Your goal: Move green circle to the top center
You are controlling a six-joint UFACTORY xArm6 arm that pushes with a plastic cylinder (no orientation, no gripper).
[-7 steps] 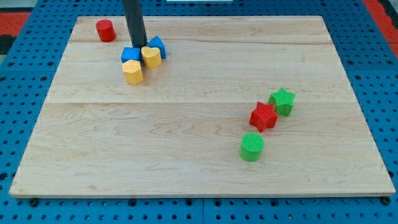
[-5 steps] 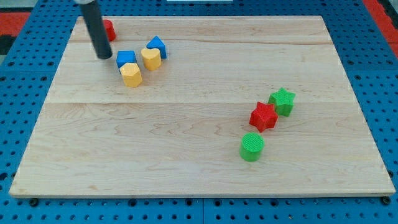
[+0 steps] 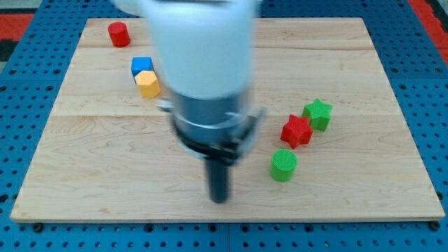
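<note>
Pale wooden planks made up the board (image 3: 364, 189), which lay on a blue pegboard (image 3: 21, 140). Nearest the camera, my tip (image 3: 219, 200) stood on the near middle of the board, blurred, with the bulky white and grey arm (image 3: 203, 70) above it filling the centre of the view; the rod carries no jaws to open or close. Just right of my tip, apart from it, sat the green circle (image 3: 283, 165). Slightly farther right came 1 red star (image 3: 297, 131), touching 1 green star (image 3: 318, 114). At far left, 1 yellow block (image 3: 148, 83) touched 1 blue cube (image 3: 142, 66). Farthest stood 1 red cylinder (image 3: 118, 33).
</note>
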